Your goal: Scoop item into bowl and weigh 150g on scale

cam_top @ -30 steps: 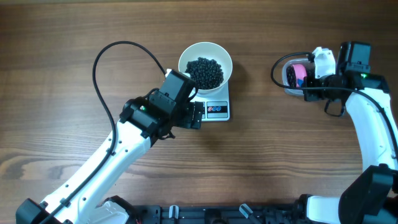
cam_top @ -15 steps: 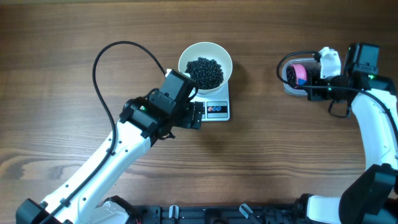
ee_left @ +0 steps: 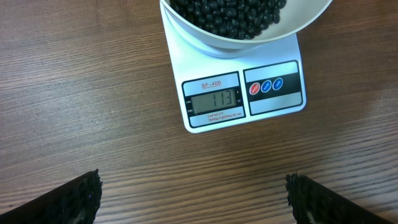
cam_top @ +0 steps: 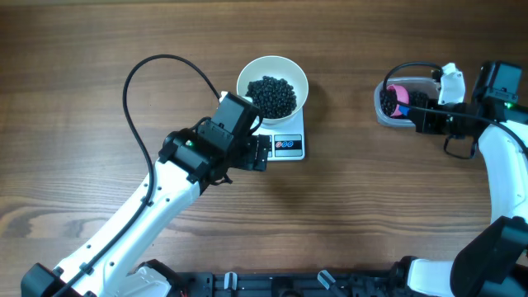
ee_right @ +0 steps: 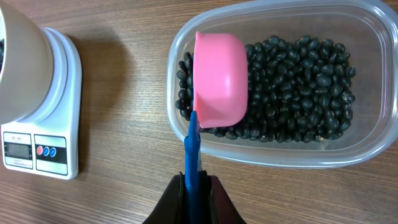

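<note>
Beans [cam_top: 272, 95] in bowl [cam_top: 242, 81] on scale [cam_top: 286, 146]. Reads 113, short of target; more scoops due. Right end effector [ee_right: 194, 183] clenched on scoop [ee_right: 219, 78] in tub [ee_right: 273, 158]; left end effector [ee_left: 196, 202] released.

This looks like a robotics test bench, not a kitchen. A white left arm [cam_top: 140, 223] and right arm [cam_top: 503, 181] rise from a black rail [cam_top: 272, 280] at the edge of a wood-grain table [cam_top: 82, 49]. A loose black cable [cam_top: 125, 95] loops above it. The only kitchenware is a small scale [cam_top: 286, 146], a white bowl, a pink scoop and a plastic tub [cam_top: 388, 120].
</note>
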Robot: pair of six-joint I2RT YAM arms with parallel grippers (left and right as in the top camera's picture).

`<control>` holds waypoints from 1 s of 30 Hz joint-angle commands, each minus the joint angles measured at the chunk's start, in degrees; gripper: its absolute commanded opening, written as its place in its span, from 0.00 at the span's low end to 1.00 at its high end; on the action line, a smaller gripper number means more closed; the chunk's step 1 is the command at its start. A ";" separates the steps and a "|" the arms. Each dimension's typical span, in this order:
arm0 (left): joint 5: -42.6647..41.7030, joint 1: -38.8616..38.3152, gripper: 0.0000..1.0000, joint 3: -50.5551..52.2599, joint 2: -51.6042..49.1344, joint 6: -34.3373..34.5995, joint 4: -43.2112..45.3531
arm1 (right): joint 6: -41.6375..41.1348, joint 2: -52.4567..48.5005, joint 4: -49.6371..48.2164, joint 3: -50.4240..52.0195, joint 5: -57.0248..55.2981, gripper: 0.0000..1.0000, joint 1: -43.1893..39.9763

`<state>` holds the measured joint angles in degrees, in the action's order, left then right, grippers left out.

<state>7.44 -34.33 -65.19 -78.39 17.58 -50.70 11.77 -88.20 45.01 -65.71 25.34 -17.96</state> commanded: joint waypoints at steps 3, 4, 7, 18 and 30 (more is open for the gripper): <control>-0.31 0.48 1.00 0.37 -0.39 -0.87 0.15 | -4.52 -0.96 0.04 -0.26 3.04 0.04 -0.13; -0.31 0.48 1.00 0.37 -0.39 -0.87 0.15 | -4.50 -0.96 0.07 -0.26 3.06 0.04 -0.15; -0.31 0.48 1.00 0.37 -0.39 -0.87 0.15 | -5.07 -0.94 0.04 -0.26 3.08 0.04 -0.13; -0.31 0.48 1.00 0.37 -0.39 -0.87 0.15 | -7.93 -0.96 -0.24 -0.26 3.30 0.04 -0.52; -0.31 0.48 1.00 0.37 -0.39 -0.87 0.15 | -9.64 -0.96 -0.74 -0.26 9.07 0.04 -5.33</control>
<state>7.44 -34.33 -65.19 -78.39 17.41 -50.70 3.44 -88.20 44.58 -65.71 30.22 -21.89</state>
